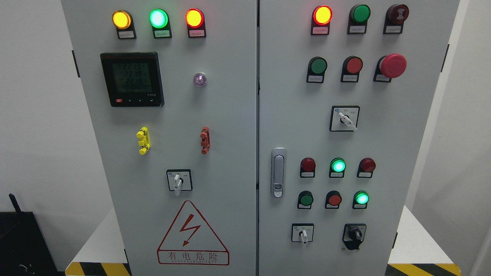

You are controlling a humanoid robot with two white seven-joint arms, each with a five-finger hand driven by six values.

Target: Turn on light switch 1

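Head view shows only the electrical cabinet [215,115], neither hand visible, state unknowable; reach not begun, next locate light switch 1.

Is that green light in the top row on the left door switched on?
On. The green lamp glows bright with a pale centre, like the amber lamp and red lamp beside it.

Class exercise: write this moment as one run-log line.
phase: before reach | robot hands: not in view | cabinet: doors shut | top-left lamps: lit | lower-left rotary switch: untouched, handle pointing down
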